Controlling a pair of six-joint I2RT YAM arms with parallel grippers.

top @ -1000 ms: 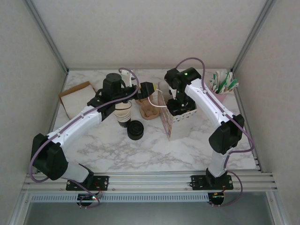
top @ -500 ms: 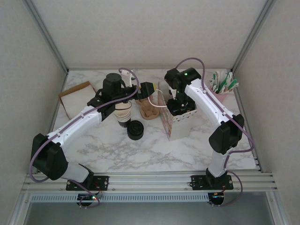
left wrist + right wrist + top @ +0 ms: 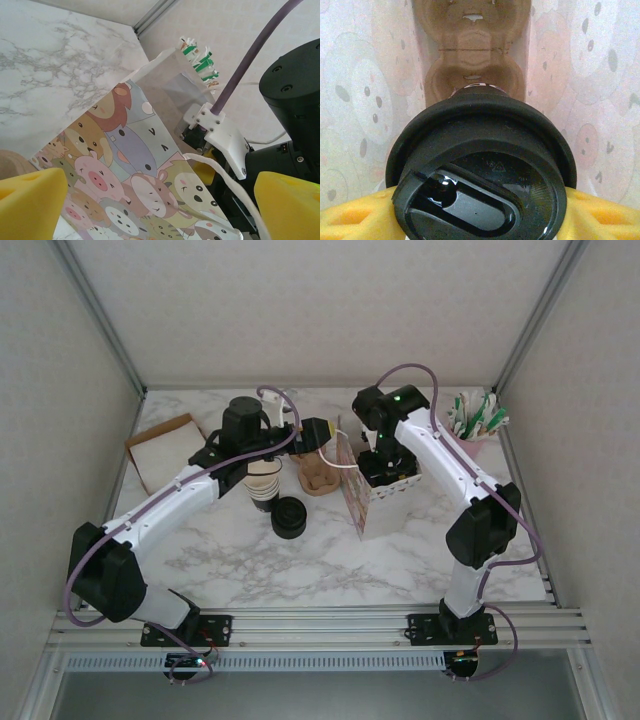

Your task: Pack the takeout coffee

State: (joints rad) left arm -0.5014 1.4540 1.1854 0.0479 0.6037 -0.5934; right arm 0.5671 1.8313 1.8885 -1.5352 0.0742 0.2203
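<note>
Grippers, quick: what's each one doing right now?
Left gripper: open, holding nothing.
Right gripper: closed on the round black-plastic-lidded takeout coffee cup, inside the cartoon-animal paper bag.

Left tool (image 3: pixel 160 202) gapes wide, arm stretched forward; right tool (image 3: pixel 480 212) points down, pads clamped.
</note>
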